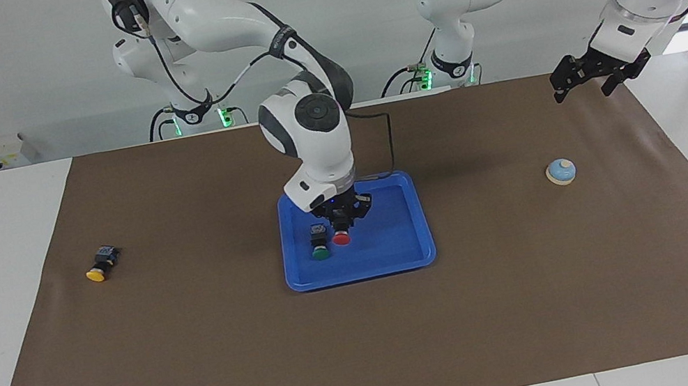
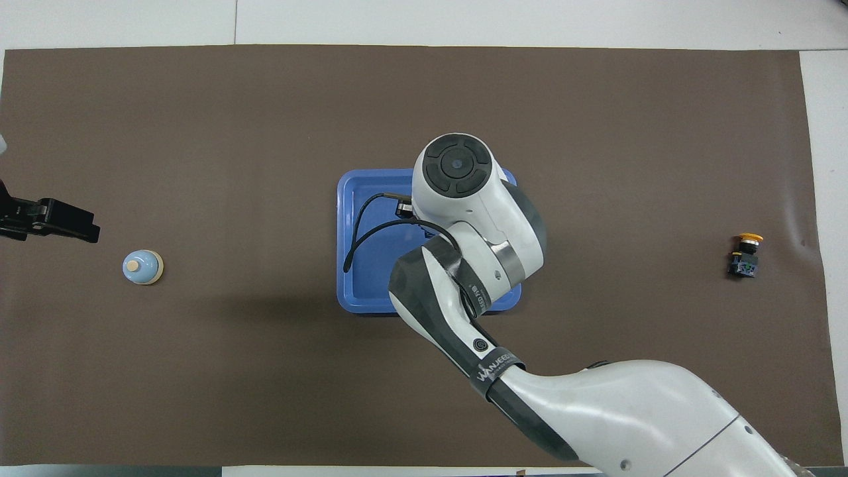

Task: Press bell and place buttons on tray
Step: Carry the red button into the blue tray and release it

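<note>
The right gripper [image 1: 341,222] clamps its fingers on the red button [image 1: 341,238] over the tray [image 1: 395,240], green button [image 1: 320,251] at its nine o'clock in the facing view, while the left gripper [image 1: 600,78] waits, fingers open.

A robotics lab: 2 white arms [image 1: 303,122] over a brown-matted table [image 1: 545,292].

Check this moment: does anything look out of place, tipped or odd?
Nothing damaged or spilled. The yellow button lies on its side on the mat toward the right arm's end, apart from the tray, where the green button already sits and the right gripper holds the red button.
</note>
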Tool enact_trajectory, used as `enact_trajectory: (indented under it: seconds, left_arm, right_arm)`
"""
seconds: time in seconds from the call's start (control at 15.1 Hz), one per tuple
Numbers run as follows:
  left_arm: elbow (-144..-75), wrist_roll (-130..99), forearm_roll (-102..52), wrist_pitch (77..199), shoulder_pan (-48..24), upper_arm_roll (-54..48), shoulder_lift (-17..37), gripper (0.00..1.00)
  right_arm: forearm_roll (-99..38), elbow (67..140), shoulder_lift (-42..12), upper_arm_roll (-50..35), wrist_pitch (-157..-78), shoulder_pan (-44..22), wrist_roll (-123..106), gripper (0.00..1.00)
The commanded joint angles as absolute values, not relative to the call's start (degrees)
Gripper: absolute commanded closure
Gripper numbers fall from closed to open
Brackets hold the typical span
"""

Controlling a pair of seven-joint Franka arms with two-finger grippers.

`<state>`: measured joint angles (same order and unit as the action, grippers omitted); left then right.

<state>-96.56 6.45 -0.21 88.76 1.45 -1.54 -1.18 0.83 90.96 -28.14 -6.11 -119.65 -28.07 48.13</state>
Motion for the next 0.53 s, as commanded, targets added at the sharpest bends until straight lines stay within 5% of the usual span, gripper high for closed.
enact_trajectory:
  seconds: [0.0, 0.46]
  left_arm:
    - [-96.94, 5.71, 0.70, 88.42, 1.23, -1.41, -1.67, 0.00]
    - [-96.94, 5.71, 0.70, 88.42, 1.23, -1.41, -1.67, 0.00]
  right_arm:
    - [0.26, 90.70, -29.53, -5.89, -122.60, -28.47, 48.52, 1.00]
    - [0.35, 96.94, -28.39, -5.89, -129.46, -29.26, 48.78, 1.00]
